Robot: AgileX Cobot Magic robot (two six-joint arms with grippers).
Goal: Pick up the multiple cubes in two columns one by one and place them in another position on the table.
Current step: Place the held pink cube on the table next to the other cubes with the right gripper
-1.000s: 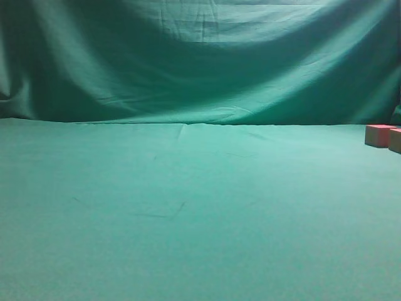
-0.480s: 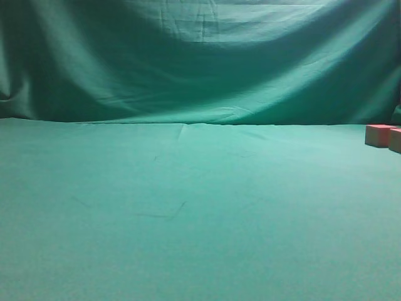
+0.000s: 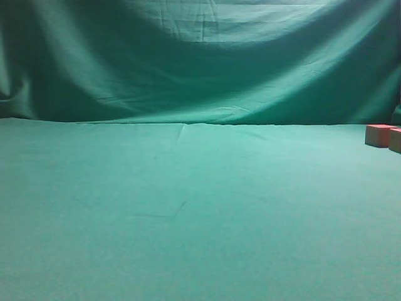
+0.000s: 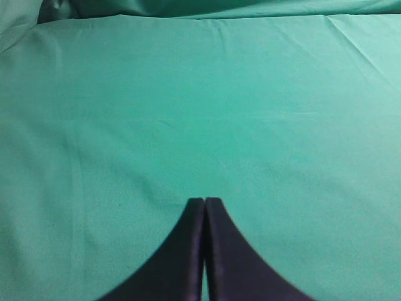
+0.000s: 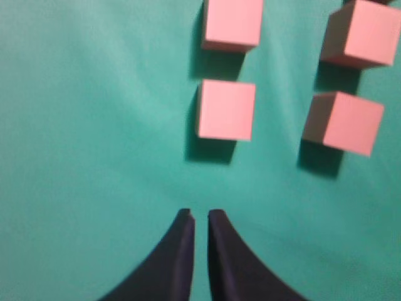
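Note:
In the right wrist view, pink cubes stand in two columns on the green cloth. The left column has a near cube (image 5: 226, 110) and a far cube (image 5: 232, 22). The right column has a near cube (image 5: 343, 122) and a far cube (image 5: 365, 32). My right gripper (image 5: 200, 216) hangs above the cloth just short of the left column's near cube, empty, its fingers a narrow gap apart. My left gripper (image 4: 204, 202) is shut and empty over bare cloth. The exterior view shows two cubes (image 3: 379, 135) at its right edge and neither gripper.
Green cloth (image 3: 188, 213) covers the table and hangs as a backdrop (image 3: 200, 63) behind it. The cloth has faint creases near the middle. Nothing else stands on it in these views.

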